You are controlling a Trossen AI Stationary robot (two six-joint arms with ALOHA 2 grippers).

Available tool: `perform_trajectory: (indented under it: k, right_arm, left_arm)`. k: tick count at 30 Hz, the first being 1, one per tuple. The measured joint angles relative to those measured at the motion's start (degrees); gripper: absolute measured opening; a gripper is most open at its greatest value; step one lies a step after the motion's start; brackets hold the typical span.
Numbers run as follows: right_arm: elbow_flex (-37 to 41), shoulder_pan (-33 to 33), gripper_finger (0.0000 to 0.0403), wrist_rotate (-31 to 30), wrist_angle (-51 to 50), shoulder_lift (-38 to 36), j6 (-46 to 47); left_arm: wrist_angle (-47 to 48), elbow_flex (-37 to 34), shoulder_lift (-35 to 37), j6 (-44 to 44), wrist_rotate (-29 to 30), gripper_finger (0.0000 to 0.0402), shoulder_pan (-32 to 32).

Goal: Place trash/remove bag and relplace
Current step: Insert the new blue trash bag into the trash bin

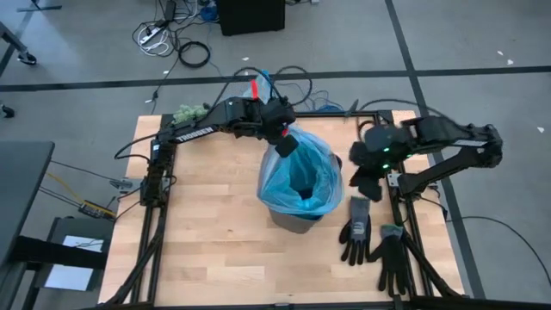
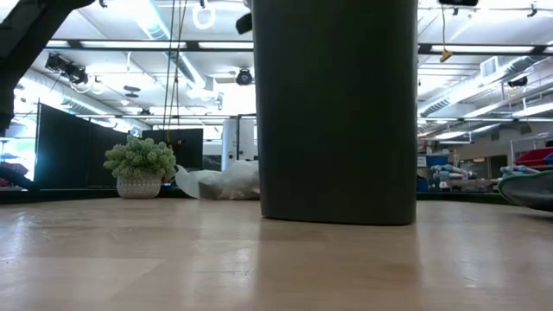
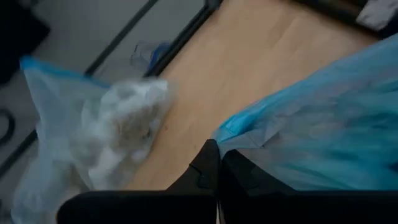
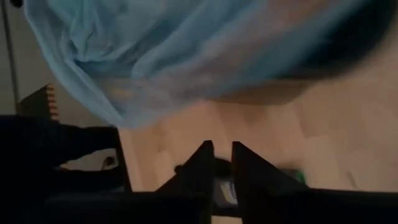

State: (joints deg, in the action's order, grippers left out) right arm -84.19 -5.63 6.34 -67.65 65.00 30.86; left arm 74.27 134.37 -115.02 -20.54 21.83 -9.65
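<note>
the black bin (image 1: 297,220) stands near the middle of the wooden table (image 1: 207,215), lined with a light-blue plastic bag (image 1: 303,168) whose top billows up and out over the rim. the left gripper (image 1: 284,146) is at the far-left edge of that blue bag, its fingers pressed together and pinching a fold of the blue plastic, as the left wrist view shows (image 3: 239,127). just past it, toward the table's far edge, lies a crinkly grey-white bag (image 3: 102,134) bunched with pale crumpled stuff inside; in the low view it sits on the table behind the bin (image 2: 220,183), beside a small green plant in a white pot (image 2: 138,168).

the right gripper (image 1: 360,176) hangs beside the bin's right side, clear of the blue bag, its fingers (image 4: 202,165) a narrow slit apart with nothing between them. right under and near it lie two black gloves (image 1: 355,231), one (image 1: 394,258) closer to the table's near-right corner. a green fuzzy clump (image 1: 189,112) sits at the far-left corner by the left arm's base. cables trail over the floor beyond the table.
</note>
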Motion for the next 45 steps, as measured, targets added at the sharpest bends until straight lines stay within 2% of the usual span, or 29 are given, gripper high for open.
perform_trajectory:
  k: [4,7,10,15,19,27,31,33,39,40,45]
  right_arm:
    - [-1.5,0.3,0.0095,-5.2,-4.6,-2.9,1.1]
    - [-1.7,0.9,0.0121,-9.6,-4.0,-5.1,1.2]
    - [-1.7,1.8,0.0137,-12.8,-1.0,-5.8,-0.3]
    - [-1.7,2.6,0.0152,-16.0,6.1,-5.2,-5.0]
    - [-1.7,3.3,0.0160,-18.4,8.8,-3.2,-9.2]
    - [-1.7,5.5,0.0165,-17.7,9.1,1.7,-13.0]
    - [-1.7,5.7,0.0154,-16.7,9.2,3.3,-13.0]
    - [-1.7,5.7,0.0134,-16.6,9.1,3.4,-13.0]
    - [-1.7,5.7,0.0020,-15.9,9.3,3.1,-15.2]
    - [-1.7,5.7,0.0010,-15.8,9.3,3.0,-15.5]
    - [-1.7,6.1,0.0001,-17.9,6.3,2.8,-13.1]
  left_arm:
    - [-3.0,0.5,1.0,4.4,0.0,0.0006,0.0]
    - [-4.8,0.5,1.0,7.5,0.0,0.0009,-0.1]
    - [-7.1,0.4,1.0,8.2,0.2,0.0029,-0.4]
    - [-12.5,0.4,1.0,11.5,-0.6,0.0092,-0.4]
    - [-13.1,0.4,1.0,11.6,-0.7,0.0134,-0.4]
    - [-13.0,0.4,0.9,11.7,-0.8,0.0147,-0.4]
    - [-12.8,0.4,0.9,11.6,-1.0,0.0147,-0.4]
    - [-12.9,0.4,0.9,11.6,-1.1,0.0147,-0.3]
    - [-13.3,0.4,0.9,11.5,-1.2,0.0144,-0.3]
    - [-13.3,0.4,0.9,11.4,-1.3,0.0141,-0.3]
    - [-13.6,0.4,0.9,11.3,-2.5,0.0120,0.0]
